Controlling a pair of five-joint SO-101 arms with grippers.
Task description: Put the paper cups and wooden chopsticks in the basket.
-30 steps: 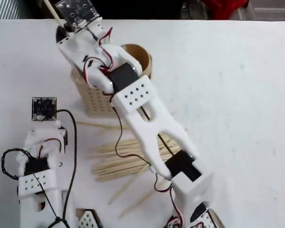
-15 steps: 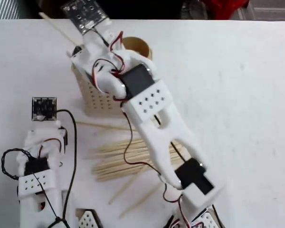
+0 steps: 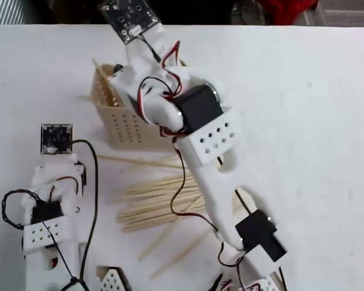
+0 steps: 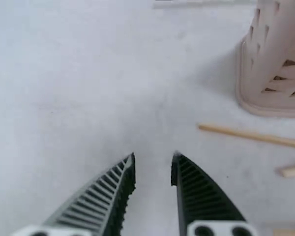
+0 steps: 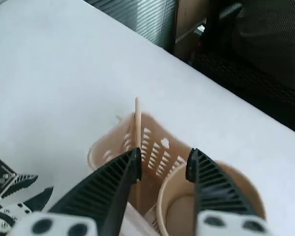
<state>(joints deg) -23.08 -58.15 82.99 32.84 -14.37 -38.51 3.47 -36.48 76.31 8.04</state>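
Many chopsticks (image 3: 151,203) loose beside the basket (image 3: 118,124)

Cream slotted basket (image 3: 118,124) has a brown paper cup (image 5: 172,191) and one tilted chopstick (image 5: 137,128) in it; loose chopsticks (image 3: 148,203) piled near it.

The left hand (image 4: 153,156), jaws parted, hangs over the table (image 4: 88,73) near the basket (image 4: 280,64) and a chopstick (image 4: 250,134).

Matt plastic basket (image 3: 124,128), pale bare-wood chopsticks (image 3: 150,204)
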